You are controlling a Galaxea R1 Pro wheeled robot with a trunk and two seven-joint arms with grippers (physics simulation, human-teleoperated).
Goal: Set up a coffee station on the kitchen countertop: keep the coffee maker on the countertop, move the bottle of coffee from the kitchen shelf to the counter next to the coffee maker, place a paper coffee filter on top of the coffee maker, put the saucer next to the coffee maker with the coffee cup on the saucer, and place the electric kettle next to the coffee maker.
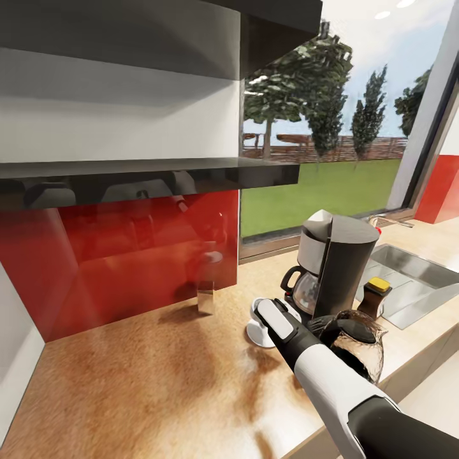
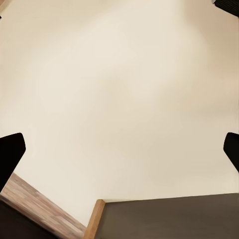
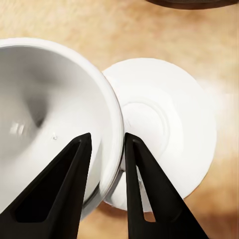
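On the countertop (image 1: 159,370) the tall dark coffee maker (image 1: 335,264) stands by the window. Right of it is the yellow-capped bottle of coffee (image 1: 376,296), and in front of it the brown glass electric kettle (image 1: 357,350). My right gripper (image 3: 108,138) is shut on the rim of the white coffee cup (image 3: 45,114), one finger inside and one outside. The cup is tilted and partly over the white saucer (image 3: 172,129); whether they touch I cannot tell. In the head view the cup (image 1: 257,313) and saucer (image 1: 258,338) sit left of the coffee maker. My left gripper (image 2: 119,149) is open. The paper coffee filter is on top of the coffee maker.
A steel sink (image 1: 414,277) with a tap (image 1: 389,222) lies right of the coffee maker. A dark shelf (image 1: 146,172) hangs low over the red backsplash (image 1: 115,261). A blurred glassy object (image 1: 207,284) stands at the backsplash. A white wall (image 1: 16,344) closes the left end.
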